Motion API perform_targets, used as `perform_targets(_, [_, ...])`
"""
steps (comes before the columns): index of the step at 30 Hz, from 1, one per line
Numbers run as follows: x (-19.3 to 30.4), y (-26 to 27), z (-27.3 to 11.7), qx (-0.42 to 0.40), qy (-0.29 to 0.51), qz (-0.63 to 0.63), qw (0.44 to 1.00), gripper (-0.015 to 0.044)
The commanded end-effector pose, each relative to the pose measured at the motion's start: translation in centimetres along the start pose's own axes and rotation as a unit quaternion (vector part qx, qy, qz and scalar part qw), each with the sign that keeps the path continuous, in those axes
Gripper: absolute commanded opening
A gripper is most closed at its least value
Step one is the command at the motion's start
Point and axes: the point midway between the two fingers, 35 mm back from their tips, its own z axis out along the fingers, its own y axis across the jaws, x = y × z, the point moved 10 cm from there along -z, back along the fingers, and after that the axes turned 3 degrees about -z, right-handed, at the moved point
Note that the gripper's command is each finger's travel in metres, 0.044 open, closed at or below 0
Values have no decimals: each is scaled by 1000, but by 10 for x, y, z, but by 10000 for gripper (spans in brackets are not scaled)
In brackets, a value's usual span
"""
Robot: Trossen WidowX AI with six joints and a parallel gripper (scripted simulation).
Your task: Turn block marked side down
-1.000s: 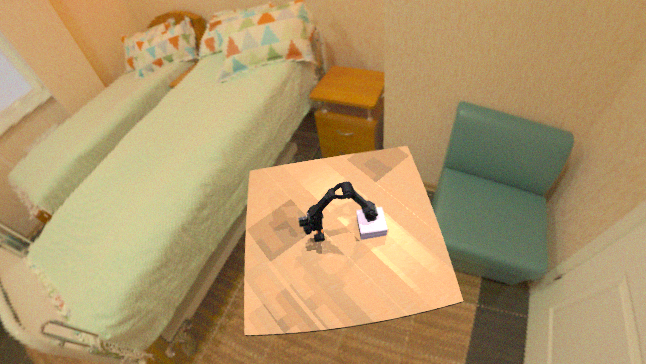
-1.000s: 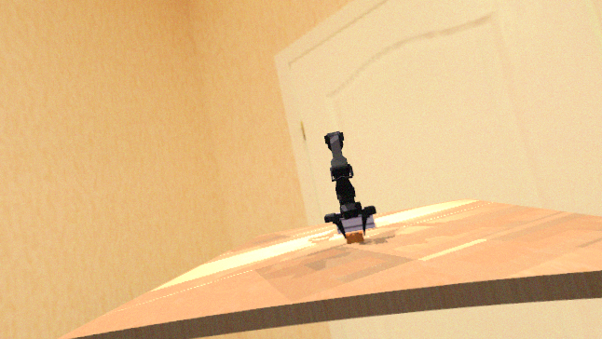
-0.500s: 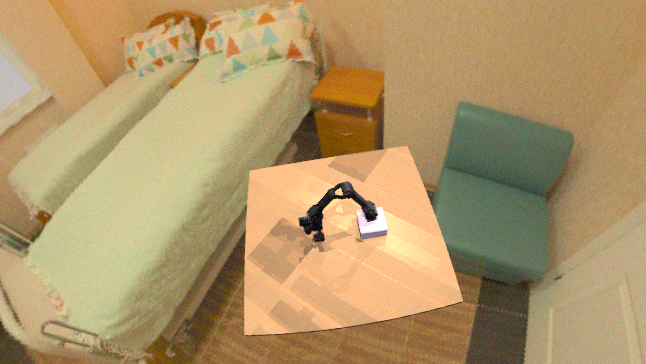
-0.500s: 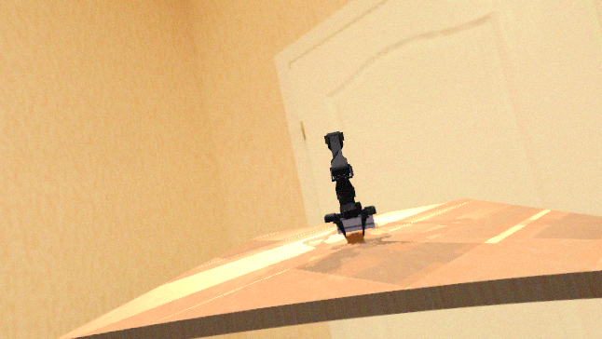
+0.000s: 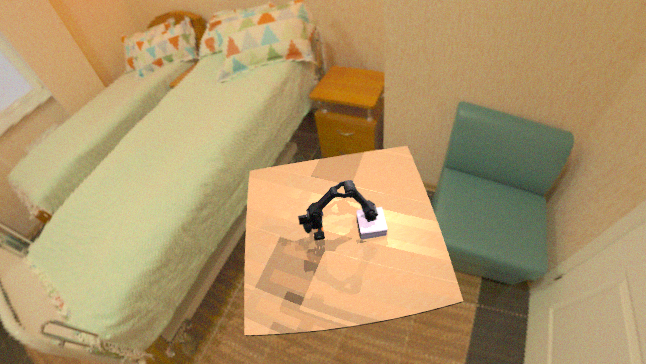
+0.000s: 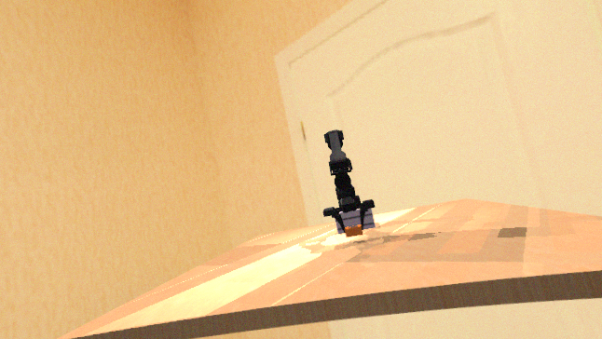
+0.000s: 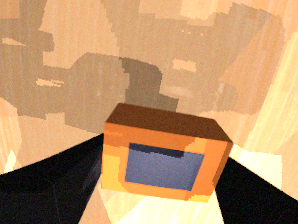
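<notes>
The orange block (image 6: 354, 231) (image 7: 114, 170) has a blue-grey marked rectangle on one face. In the wrist view that marked face is turned up toward the camera, and a darker brown side shows beyond it. My gripper (image 5: 319, 236) (image 6: 353, 228) (image 7: 161, 149) points down and is shut on the block, one black finger against each of its two short ends. The block is low at the table (image 5: 400, 270) (image 6: 280, 279); whether its underside touches the table is hidden. In the top view the gripper mostly hides the block.
The arm's base stands on a pale lavender box (image 5: 372, 227) (image 6: 370, 220), behind the block in the exterior view. The table's edges drop off all around. A bed (image 5: 165, 150), an orange nightstand (image 5: 350, 87) and a green chair (image 5: 495, 200) stand beyond the table. Shadows lie around the block.
</notes>
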Motion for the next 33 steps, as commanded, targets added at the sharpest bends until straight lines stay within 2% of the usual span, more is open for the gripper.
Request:
perform_targets(1, [-1,0,-6,2,-5,-1,1000,0])
perform_targets(33, [51,2,17,15,-255,-2,967,0])
